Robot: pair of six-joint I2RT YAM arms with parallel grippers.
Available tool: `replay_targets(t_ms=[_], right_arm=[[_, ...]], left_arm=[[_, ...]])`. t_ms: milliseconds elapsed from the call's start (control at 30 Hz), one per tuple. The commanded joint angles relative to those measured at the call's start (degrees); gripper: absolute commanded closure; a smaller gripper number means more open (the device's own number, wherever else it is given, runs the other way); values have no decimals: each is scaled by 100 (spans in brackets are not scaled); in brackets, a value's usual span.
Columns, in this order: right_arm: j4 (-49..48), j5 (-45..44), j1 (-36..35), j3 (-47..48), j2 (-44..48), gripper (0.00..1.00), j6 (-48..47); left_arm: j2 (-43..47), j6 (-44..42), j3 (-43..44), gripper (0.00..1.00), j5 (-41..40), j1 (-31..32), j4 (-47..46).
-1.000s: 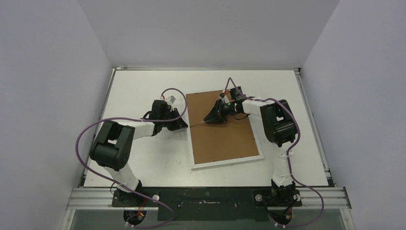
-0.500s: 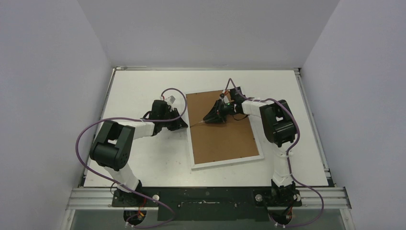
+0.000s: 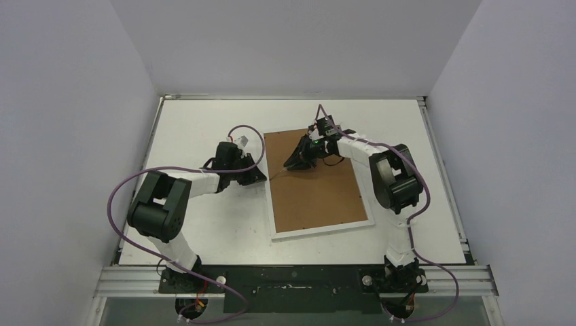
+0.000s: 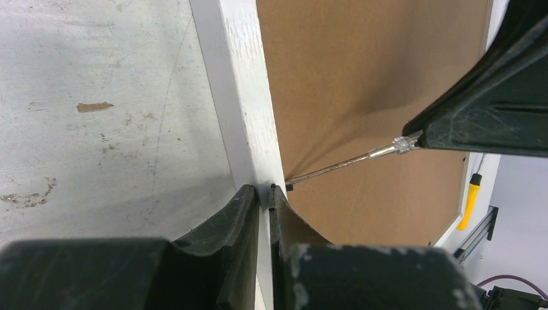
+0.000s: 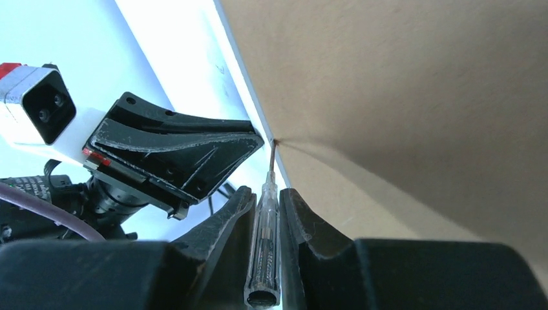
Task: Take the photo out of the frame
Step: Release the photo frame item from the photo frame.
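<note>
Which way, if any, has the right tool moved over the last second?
Yes: the right tool has shifted toward the far edge of the frame, and slightly left.

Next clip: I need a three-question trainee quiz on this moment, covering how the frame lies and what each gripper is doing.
1. True or false: the frame lies with its brown backing board facing up.
2. What is the right gripper shut on? A) a screwdriver B) the photo C) nothing
3. Fill in: the left gripper is clamped on the frame's white ____.

Key: 1 true; 2 A; 3 border.
</note>
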State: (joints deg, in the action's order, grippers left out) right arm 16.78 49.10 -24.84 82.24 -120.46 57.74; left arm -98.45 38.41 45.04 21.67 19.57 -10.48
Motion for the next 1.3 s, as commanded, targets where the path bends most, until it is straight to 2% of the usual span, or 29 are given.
replay_targets(t_ms=[0,333,633,900,1067,1267], right_arm=[[485,-183,-1031,367,390,95,47],[1019,-1014,-1435,705,618,95,126],[1493,-2007,-1974,1295,640,95,622],[1326,-2335,-2261,1383,672,95,1268],[1459,-2394,-2161,1463,701,95,1115],[1579,-2243,-1550,1079,1077,95,557]], left_arm=[[-168,100,23,96,97,455,-579],[-81,211,-62,96,26,451,-620],[29,383,-134,96,-120,467,-614],[141,378,-162,96,-252,477,-493],[166,361,-153,96,-258,477,-447],[280,264,-138,96,-295,444,-296]])
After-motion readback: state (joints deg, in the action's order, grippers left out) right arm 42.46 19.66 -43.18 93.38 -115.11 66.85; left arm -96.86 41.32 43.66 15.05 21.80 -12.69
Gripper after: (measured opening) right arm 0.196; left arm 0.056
